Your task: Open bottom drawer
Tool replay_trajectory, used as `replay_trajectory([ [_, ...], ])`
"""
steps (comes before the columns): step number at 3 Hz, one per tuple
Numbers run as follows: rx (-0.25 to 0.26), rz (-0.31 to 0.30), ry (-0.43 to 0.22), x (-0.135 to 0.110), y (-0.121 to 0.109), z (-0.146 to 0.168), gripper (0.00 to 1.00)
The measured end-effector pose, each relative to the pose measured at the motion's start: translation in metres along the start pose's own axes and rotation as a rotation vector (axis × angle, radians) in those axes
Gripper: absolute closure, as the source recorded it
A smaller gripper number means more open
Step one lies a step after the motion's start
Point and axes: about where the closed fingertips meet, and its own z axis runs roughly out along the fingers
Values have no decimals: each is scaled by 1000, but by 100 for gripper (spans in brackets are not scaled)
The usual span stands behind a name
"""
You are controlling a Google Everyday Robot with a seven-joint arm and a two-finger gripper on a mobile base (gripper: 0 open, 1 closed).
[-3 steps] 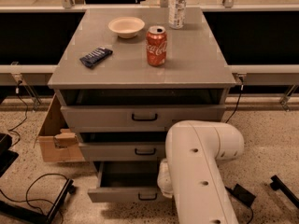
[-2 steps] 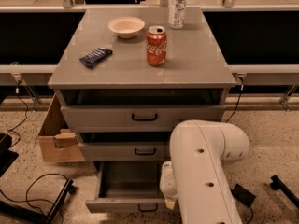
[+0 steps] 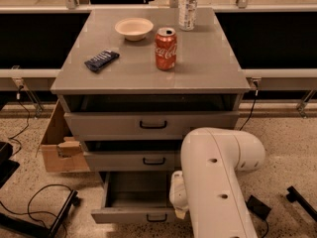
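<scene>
The bottom drawer [image 3: 130, 215] of the grey cabinet is pulled out toward me; its plain grey tray shows and its small black loop handle [image 3: 156, 217] sits at the centre of the flat front. My white arm [image 3: 218, 182] comes in from the lower right and covers the drawer's right end. The gripper [image 3: 179, 202] is at the drawer's right side, near the front panel, mostly hidden behind the arm. The middle drawer front [image 3: 131, 160] and top drawer front [image 3: 148, 125] stick out slightly above it.
On the cabinet top [image 3: 208, 63] stand a red cola can [image 3: 165, 48], a white bowl [image 3: 133, 28], a dark snack packet [image 3: 101, 59] and a plastic bottle [image 3: 188, 6]. A cardboard box [image 3: 57, 148] sits left of the cabinet. Black cables and a stand [image 3: 34, 217] lie on the floor at left.
The bottom drawer has slid further out toward me, and my arm has drawn back with it.
</scene>
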Motion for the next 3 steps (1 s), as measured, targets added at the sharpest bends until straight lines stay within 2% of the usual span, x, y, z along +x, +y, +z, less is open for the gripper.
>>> replay_trajectory([
  [2, 7, 5, 1, 5, 3, -1, 98],
  [3, 5, 5, 2, 6, 4, -1, 75],
])
